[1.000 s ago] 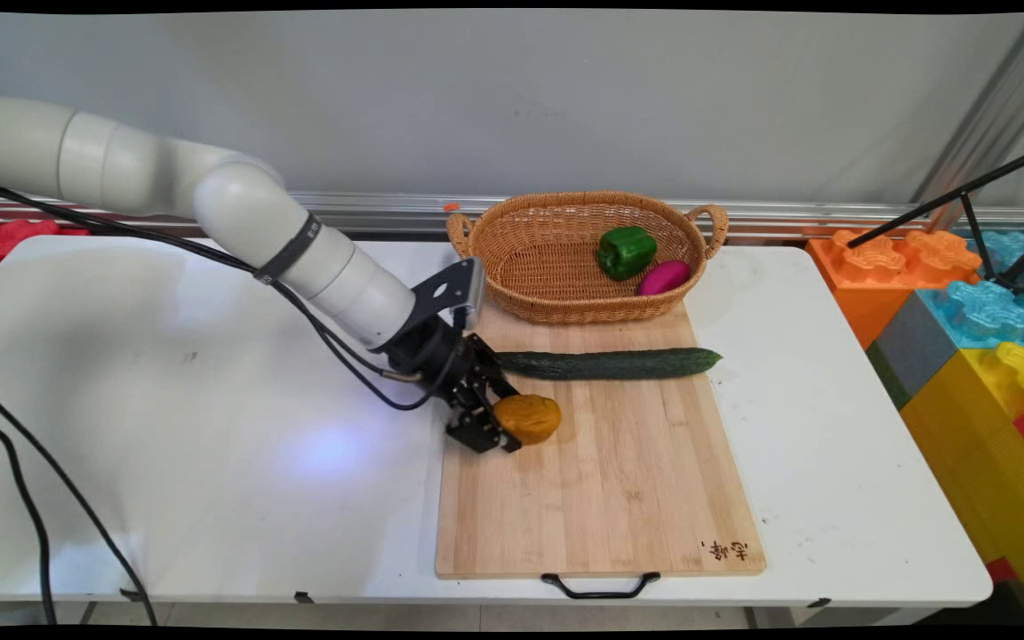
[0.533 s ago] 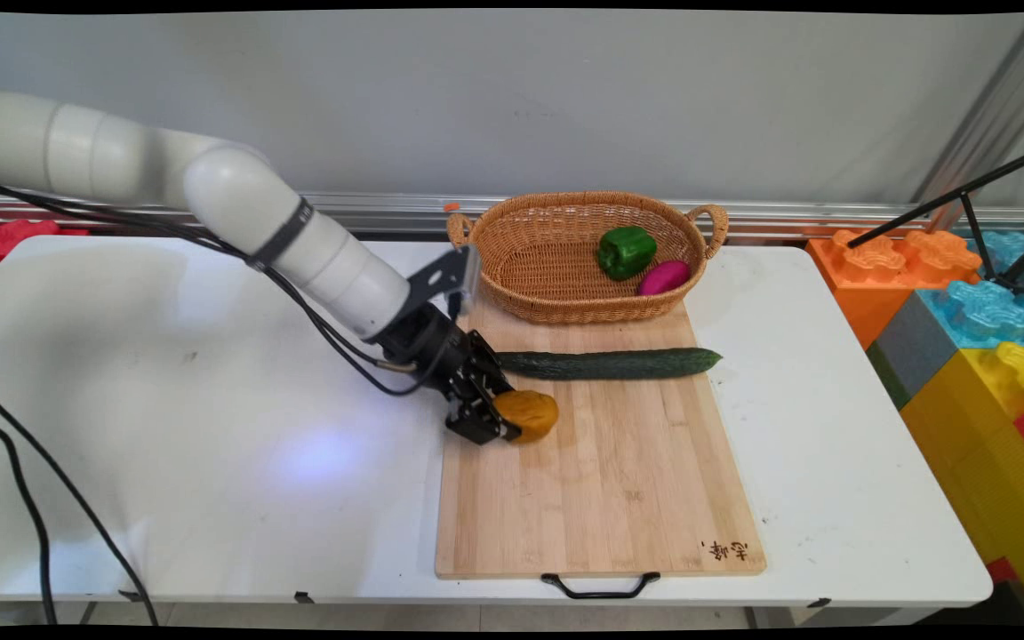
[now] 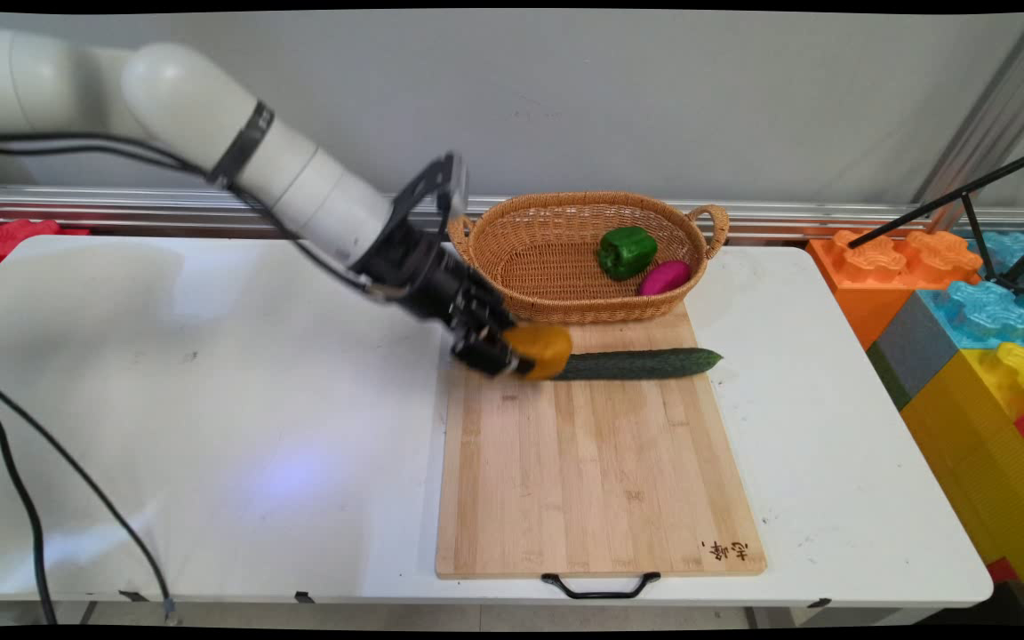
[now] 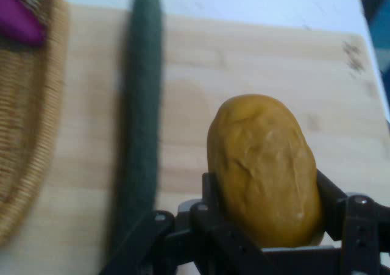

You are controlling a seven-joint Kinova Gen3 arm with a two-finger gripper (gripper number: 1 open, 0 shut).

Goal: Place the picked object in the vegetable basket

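Observation:
My black gripper (image 3: 512, 356) is shut on a yellow-brown potato (image 3: 540, 349) and holds it in the air above the far left part of the wooden cutting board (image 3: 601, 480). In the hand view the potato (image 4: 265, 168) sits gripped between the two fingers (image 4: 213, 196), with the board below it. A long green cucumber (image 3: 645, 363) lies across the board's far end, its left tip hidden behind the potato; the cucumber (image 4: 141, 116) also shows in the hand view. Just beyond stands a wicker basket (image 3: 556, 307) holding a green pepper (image 3: 626, 251) and a magenta, egg-shaped vegetable (image 3: 664, 277).
The board has a black handle (image 3: 601, 587) at the table's near edge. Big coloured foam blocks (image 3: 974, 329) stand off the table's right side, with a black tripod leg (image 3: 965, 191) over them. Black cables (image 3: 50, 480) hang at the left. Red blocks (image 3: 5, 240) lie far left.
The gripper has lifted the potato off the board and carried it up and toward the far end, near the basket. The arm has risen. Cucumber and basket contents stayed put.

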